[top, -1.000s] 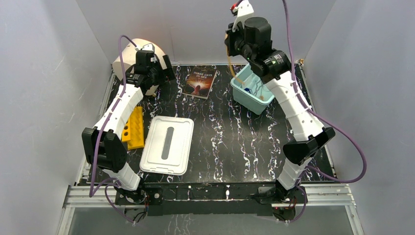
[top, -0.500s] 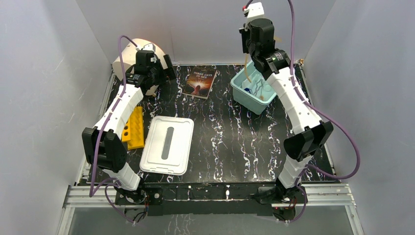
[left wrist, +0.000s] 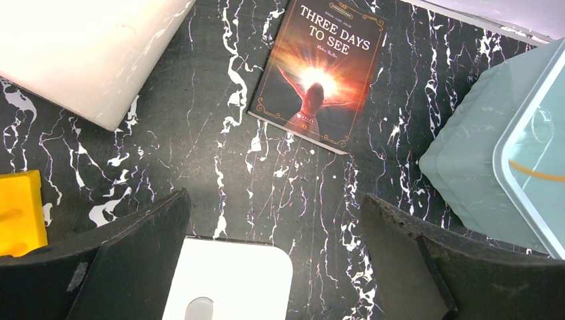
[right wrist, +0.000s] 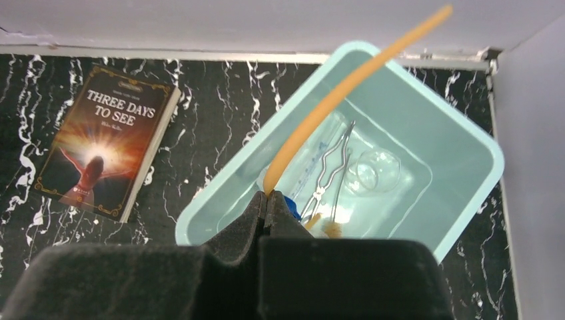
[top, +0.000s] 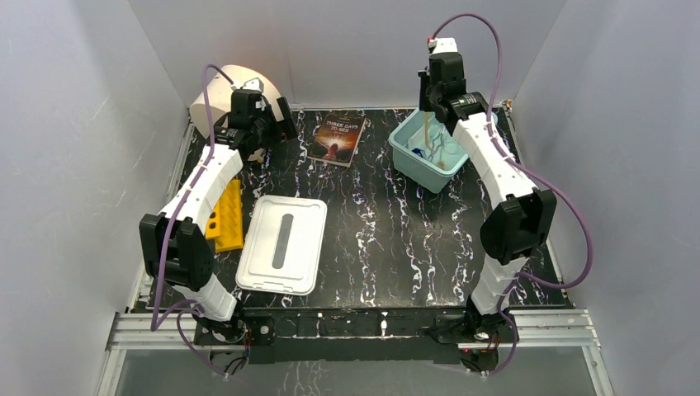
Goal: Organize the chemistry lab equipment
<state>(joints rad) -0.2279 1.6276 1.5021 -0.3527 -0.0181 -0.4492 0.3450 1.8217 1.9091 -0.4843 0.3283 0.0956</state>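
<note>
Your right hand (right wrist: 266,199) is pinched shut on the tan rubber tubing (right wrist: 346,87), gripping it close to one end. The rest of the tubing runs out from the fingertips in a nearly straight line across the teal bin (right wrist: 466,220). From overhead, the hand is raised above the bin with the tubing hanging down toward it (whether the free end touches anything inside, you cannot tell).

Inside the bin, the metal tongs (right wrist: 330,167) lie beside a clear glass dish (right wrist: 376,170), and the blue-ended tube (right wrist: 290,205) shows just past your fingertips. A book (right wrist: 106,150) lies flat on the marbled surface (left wrist: 200,133), near the bin's left side.

Your left hand (left wrist: 276,220) is spread wide with nothing between its fingers, hovering above the surface. A white lid (left wrist: 233,280) sits under it, a yellow rack (left wrist: 20,213) is off to its left, and the cream cylinder (left wrist: 86,53) lies farther back.
</note>
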